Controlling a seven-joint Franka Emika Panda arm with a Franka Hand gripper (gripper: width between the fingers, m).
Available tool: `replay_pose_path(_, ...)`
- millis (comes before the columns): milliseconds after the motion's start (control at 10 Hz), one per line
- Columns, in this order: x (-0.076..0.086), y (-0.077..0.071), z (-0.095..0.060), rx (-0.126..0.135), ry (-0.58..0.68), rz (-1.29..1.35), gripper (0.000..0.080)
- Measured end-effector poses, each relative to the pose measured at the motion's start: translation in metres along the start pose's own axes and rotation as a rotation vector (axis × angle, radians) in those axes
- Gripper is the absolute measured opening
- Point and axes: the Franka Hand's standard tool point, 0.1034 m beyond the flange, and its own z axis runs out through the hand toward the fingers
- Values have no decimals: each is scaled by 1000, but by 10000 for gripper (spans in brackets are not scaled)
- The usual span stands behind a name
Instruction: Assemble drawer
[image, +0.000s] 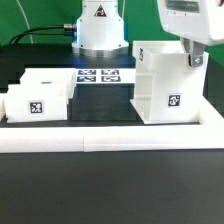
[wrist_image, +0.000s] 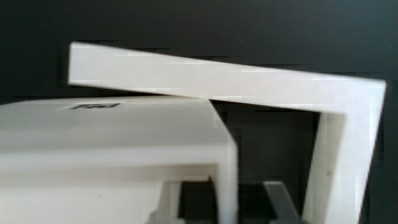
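The drawer's tall white hollow shell stands at the exterior view's right, with a tag on its front face. My gripper comes down onto its upper near right corner and is shut on a thin wall of the shell. In the wrist view that thin wall runs down between my two dark fingers, the gripper closed on it, and the white border rail bends around behind. Two small white trays sit one behind the other at the exterior view's left, apart from the shell.
The marker board lies flat between the trays and the shell. A long low white border rail runs along the front. The arm's white base stands at the back, with black table in front of the rail.
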Motion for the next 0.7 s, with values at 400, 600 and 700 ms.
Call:
replay_pose_path(400, 0, 0, 0, -2, -5, -11, 39)
replay_pose_path(600, 3, -5, 0, -5, -6, -44, 39)
replay_pose_path(700, 3, -14, 1, 3, -8, -46, 39)
